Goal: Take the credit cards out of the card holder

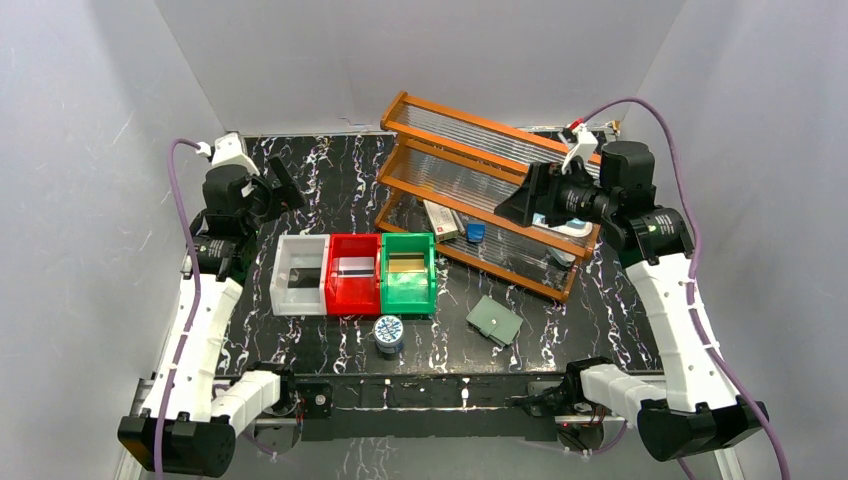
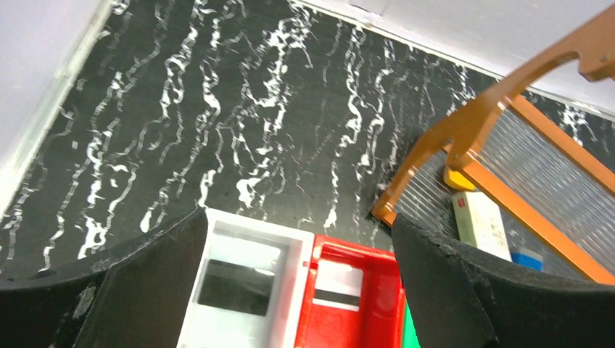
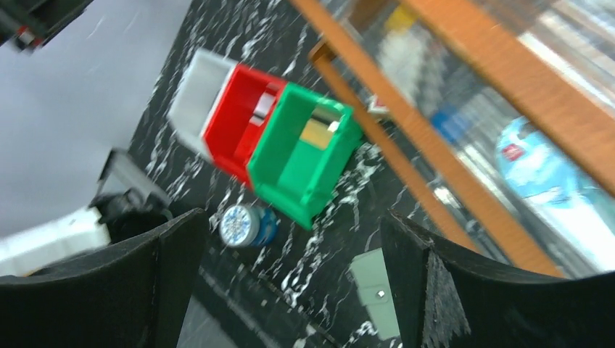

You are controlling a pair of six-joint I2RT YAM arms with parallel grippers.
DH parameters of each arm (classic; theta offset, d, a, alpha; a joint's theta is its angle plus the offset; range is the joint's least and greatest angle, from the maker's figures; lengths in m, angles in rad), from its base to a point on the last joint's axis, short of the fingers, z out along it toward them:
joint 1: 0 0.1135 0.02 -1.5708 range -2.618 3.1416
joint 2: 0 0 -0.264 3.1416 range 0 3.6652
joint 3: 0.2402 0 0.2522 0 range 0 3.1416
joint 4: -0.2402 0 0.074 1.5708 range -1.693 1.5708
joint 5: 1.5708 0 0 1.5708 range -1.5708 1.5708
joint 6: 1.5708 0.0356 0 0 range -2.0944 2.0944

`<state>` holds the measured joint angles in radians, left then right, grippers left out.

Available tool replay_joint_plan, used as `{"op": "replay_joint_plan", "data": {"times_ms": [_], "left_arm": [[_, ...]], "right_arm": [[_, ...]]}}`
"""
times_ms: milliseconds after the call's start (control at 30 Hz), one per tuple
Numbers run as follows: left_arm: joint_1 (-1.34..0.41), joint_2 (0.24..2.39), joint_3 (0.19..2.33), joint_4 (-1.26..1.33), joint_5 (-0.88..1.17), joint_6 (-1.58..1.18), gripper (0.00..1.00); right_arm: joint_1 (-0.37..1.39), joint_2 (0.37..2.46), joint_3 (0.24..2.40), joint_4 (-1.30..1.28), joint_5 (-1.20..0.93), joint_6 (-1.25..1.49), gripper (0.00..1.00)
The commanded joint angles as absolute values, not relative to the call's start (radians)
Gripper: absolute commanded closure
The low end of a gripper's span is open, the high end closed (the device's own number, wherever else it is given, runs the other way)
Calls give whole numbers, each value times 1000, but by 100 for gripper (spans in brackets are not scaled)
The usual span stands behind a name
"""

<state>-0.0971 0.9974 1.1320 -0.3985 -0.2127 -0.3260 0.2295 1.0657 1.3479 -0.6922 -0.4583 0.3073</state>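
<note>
- L end effector + R end effector both wide open, raised, holding nothing
- card holder looks shut, flat on surface, near tin, on its R
- credit cards lie in bins
- if more inside: pin it w/ one, lift flap slowly w/ other

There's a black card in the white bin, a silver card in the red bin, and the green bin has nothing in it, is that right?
Not quite. The green bin is not empty: a gold card lies inside it, as the top external view shows. The rest holds: the black card is in the white bin and the silver card is in the red bin.
</note>
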Motion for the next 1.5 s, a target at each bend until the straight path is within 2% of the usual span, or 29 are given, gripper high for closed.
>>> {"op": "replay_joint_plan", "data": {"times_ms": [0,100,267,600,867,1467], "left_arm": [[-74,979,1112,-430,-28,-359,2],[-66,1011,1109,-467,36,-358,2],[-58,1040,1091,-497,99,-366,2],[-53,1066,1075,-525,60,-371,2],[-51,1126,1132,-521,61,-335,2],[-51,1159,1120,-499,142,-316,2]], "right_arm": [[234,1065,1358,-785,-700,258,5],[327,1101,1342,-823,-596,261,6],[538,1204,1348,-859,-256,313,10],[800,1408,1423,-839,325,458,17],[808,1486,1382,-793,664,622,18],[533,1606,1333,-495,726,401,18]]}}
